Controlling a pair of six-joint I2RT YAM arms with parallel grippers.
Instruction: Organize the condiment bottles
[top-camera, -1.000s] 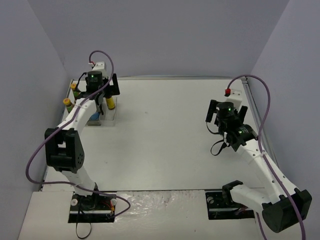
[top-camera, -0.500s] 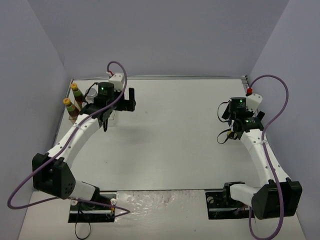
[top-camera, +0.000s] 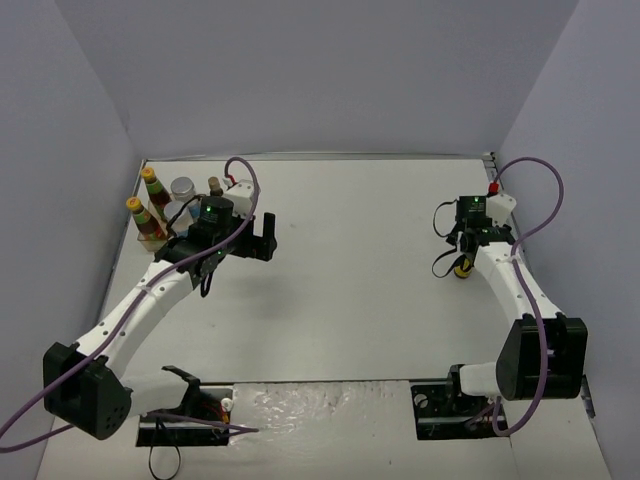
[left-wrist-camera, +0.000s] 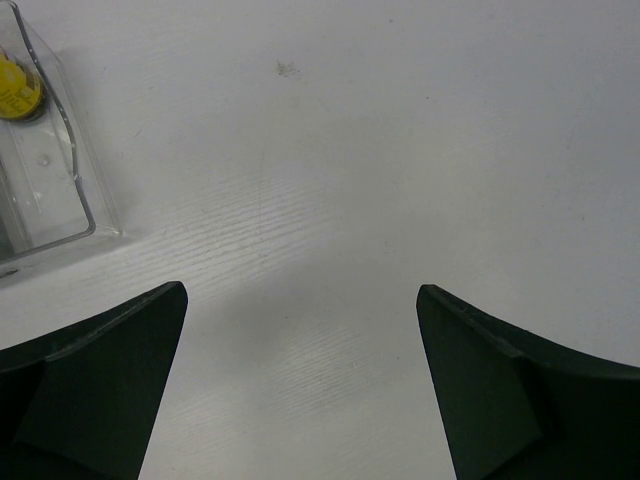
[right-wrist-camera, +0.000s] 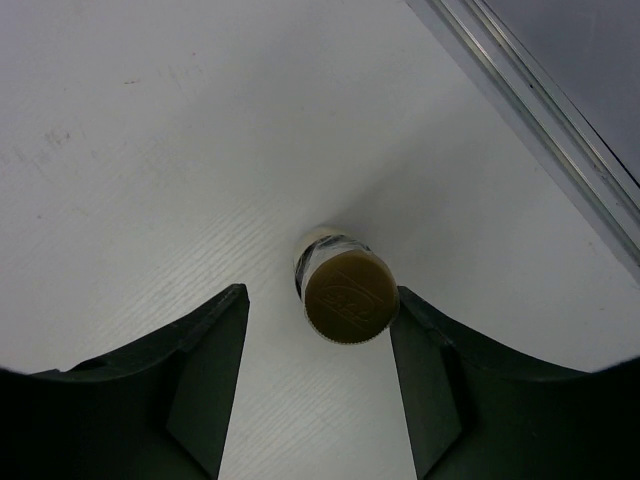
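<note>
The right claw is hanging with fingers apart on both sides of the tiny bottle, which is standing on the counter near the right edge, so it should be moving to the middle and squeezing gently, while the left claw is hanging wide apart, holding nothing.

Top view, right side: we see only a yellow sliver of the small bottle; the right arm covers the rest. Left wrist view: clear rack and a yellow-topped bottle are cut off at the left edge. Labels in the rack are too small for us to read.
</note>
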